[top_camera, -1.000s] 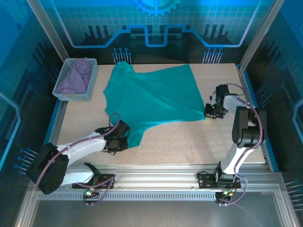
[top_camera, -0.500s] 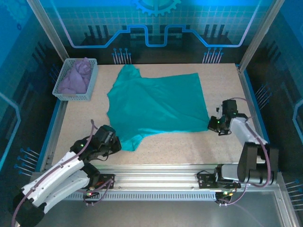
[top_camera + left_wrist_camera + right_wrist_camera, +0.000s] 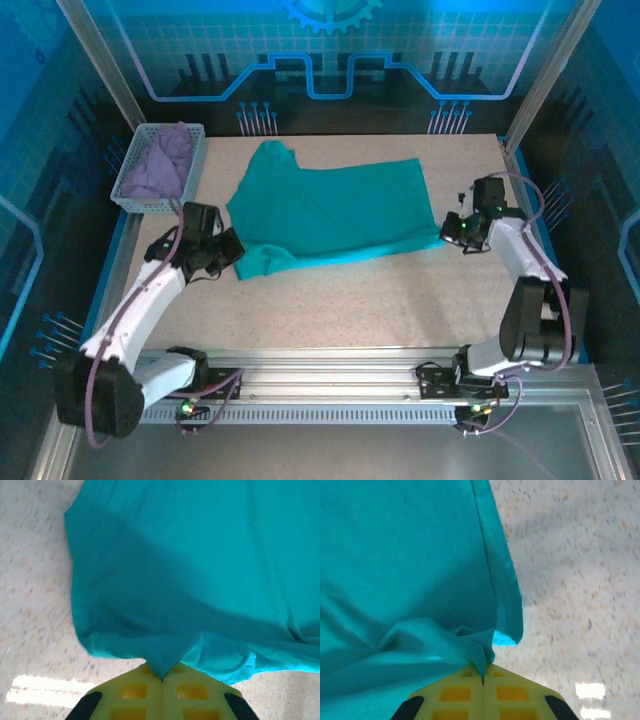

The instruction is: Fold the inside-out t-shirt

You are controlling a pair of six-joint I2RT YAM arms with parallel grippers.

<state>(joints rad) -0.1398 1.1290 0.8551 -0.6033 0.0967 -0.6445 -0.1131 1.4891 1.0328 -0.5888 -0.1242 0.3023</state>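
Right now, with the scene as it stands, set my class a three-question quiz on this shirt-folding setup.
1. True or false: the left fingers are shut on the t-shirt.
2. The purple cloth sits in: A a basket, B a drawer, C a bucket?
3. How many pairs of fingers grip the t-shirt?
Key: 1 true; 2 A; 3 two, since the right fingers pinch it too.

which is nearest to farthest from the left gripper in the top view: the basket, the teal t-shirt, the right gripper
From the left gripper:
1. teal t-shirt: a corner is pinched in its shut jaws, and the rest spreads to its right.
2. basket: farther back and to its left, holding the lavender cloth.
3. right gripper: on the right side, shut on the shirt's opposite corner.
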